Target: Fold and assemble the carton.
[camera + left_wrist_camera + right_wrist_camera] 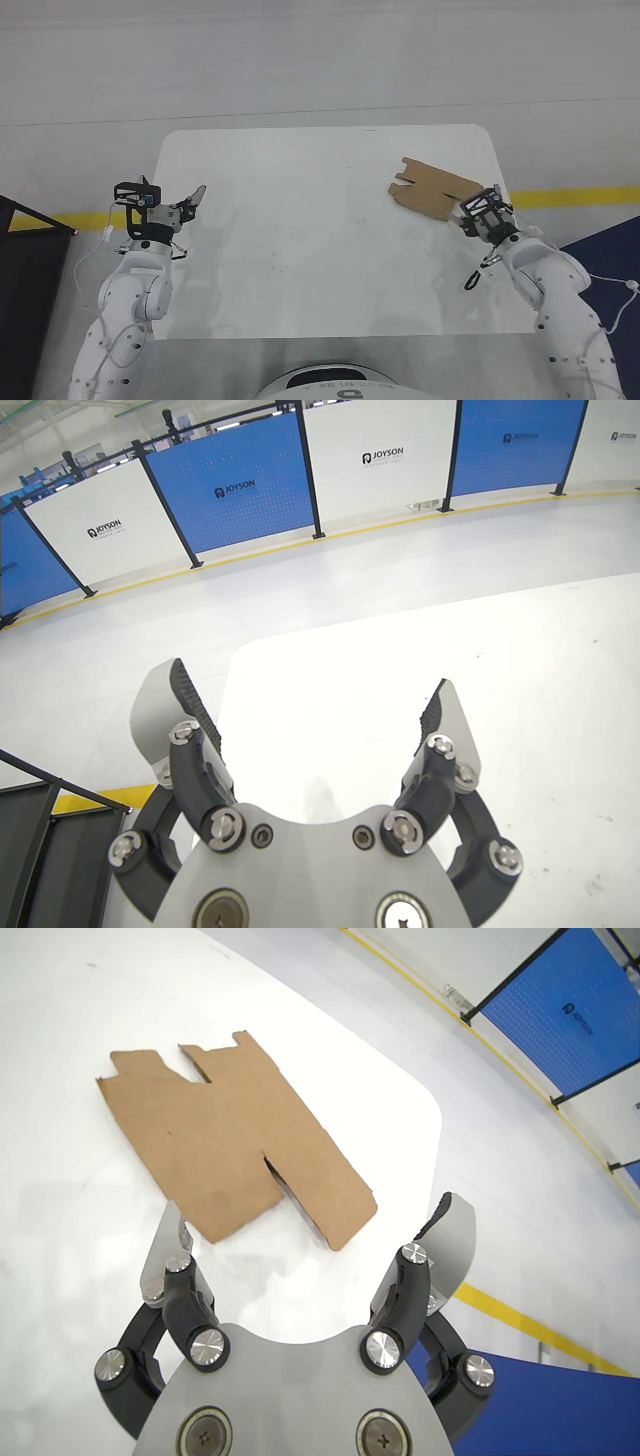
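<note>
A: Carton: a flat brown blank is seen lying near the far right corner of the counter, just ahead of the right fingers, which are spread and empty.

B: It is judged light, stiff and creased, so an edge flap is best pinched. The left fingers are likewise parted, well apart from it over the smooth white counter. A pale floor is seen beyond.

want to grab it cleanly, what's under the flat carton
The carton lies flat on the white table, with bare tabletop all around it. Whatever is directly beneath is covered by the cardboard; nothing sticks out at its edges.
</note>
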